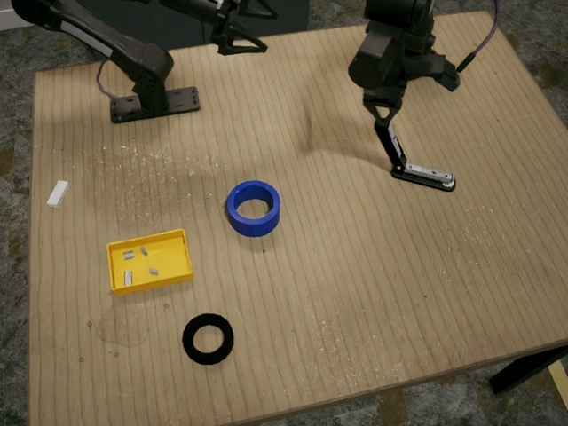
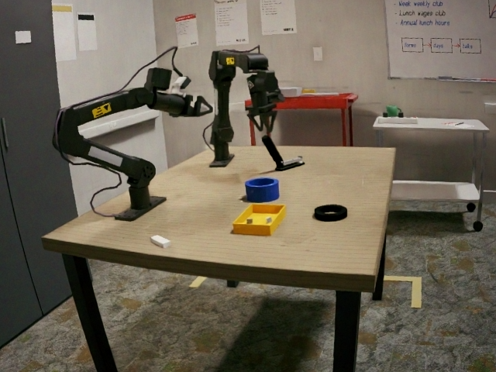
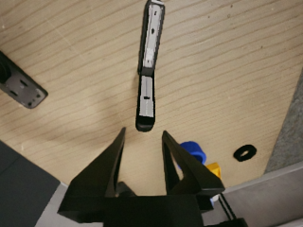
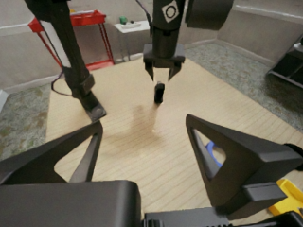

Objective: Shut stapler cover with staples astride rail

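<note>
The black stapler lies at the far right of the table with its cover raised steeply. A silver stick of staples lies along the rail in the base. My left gripper points down just above the top end of the cover, fingers partly open with nothing held between them. The left wrist view shows the cover's tip just ahead of the left gripper's fingertips and the rail beyond. My right gripper hangs wide open and empty high over the back of the table.
A blue ring stands mid-table. A yellow tray with several staple pieces lies front left, a black ring in front of it, a white block near the left edge. The right arm's base plate is at back left.
</note>
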`<state>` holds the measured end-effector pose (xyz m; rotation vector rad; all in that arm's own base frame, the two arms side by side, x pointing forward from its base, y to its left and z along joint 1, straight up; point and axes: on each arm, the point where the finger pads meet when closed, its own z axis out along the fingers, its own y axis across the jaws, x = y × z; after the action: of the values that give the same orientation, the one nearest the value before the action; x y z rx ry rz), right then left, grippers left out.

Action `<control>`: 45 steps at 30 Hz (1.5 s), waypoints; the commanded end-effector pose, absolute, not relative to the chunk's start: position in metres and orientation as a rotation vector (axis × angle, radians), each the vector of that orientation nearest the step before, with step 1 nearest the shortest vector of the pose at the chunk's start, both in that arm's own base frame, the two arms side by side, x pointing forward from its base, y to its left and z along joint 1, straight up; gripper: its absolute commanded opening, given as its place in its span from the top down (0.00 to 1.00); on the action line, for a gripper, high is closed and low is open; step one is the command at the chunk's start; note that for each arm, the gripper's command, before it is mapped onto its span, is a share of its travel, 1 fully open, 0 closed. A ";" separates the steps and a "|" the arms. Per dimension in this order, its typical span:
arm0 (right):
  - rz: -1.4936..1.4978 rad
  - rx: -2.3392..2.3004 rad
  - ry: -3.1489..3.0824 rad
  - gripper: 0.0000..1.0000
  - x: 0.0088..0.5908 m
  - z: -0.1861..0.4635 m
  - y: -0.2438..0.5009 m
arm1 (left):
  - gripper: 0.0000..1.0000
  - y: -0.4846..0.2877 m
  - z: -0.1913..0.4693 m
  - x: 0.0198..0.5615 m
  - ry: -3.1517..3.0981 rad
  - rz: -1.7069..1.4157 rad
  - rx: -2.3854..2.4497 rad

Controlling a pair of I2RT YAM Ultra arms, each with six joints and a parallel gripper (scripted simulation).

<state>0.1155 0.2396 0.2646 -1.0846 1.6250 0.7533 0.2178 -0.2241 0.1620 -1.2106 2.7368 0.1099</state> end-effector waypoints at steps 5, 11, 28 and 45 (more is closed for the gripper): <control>0.758 -1.076 1.611 0.00 0.115 0.269 0.238 | 0.50 -0.216 0.161 0.222 2.712 0.082 -1.207; 0.758 -1.076 1.611 0.00 0.115 0.269 0.238 | 0.50 -0.215 0.152 0.224 2.712 0.082 -1.207; 0.758 -1.076 1.611 0.00 0.115 0.269 0.238 | 0.50 -0.211 0.130 0.228 2.704 0.085 -1.203; 0.758 -1.076 1.611 0.00 0.115 0.269 0.238 | 0.50 -0.209 0.111 0.230 2.705 0.099 -1.205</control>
<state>0.1155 0.2396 0.2646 -1.0846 1.6250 0.7533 0.2245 -0.2127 0.1036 -1.2096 2.7324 0.1422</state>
